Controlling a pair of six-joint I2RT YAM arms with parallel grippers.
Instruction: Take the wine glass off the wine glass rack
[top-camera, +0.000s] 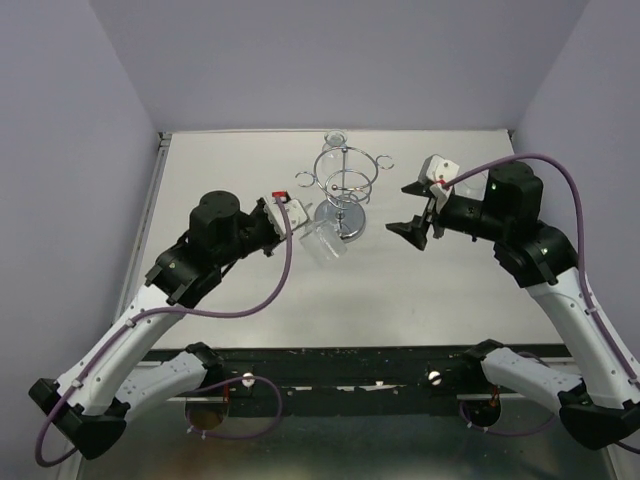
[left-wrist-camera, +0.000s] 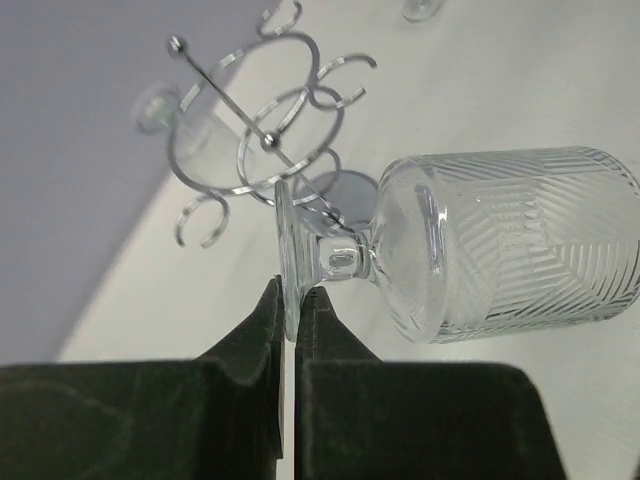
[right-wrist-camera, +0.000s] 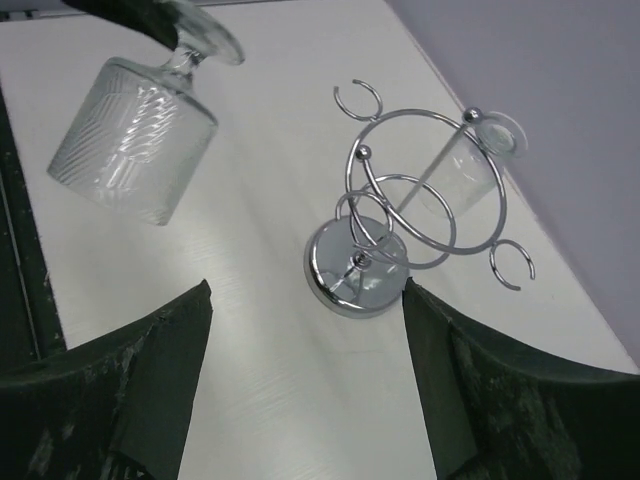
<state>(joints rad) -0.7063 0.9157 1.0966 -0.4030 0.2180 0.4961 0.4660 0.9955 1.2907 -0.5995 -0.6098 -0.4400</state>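
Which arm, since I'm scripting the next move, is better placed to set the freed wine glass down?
Left. The left gripper is shut on the wine glass by its foot, clear of the wine glass rack; the right gripper hangs open, empty.

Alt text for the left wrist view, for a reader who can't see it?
The left gripper pinches the foot of a patterned wine glass, held sideways with its bowl to the right. The chrome wine glass rack stands behind it, with a second glass hanging on it.
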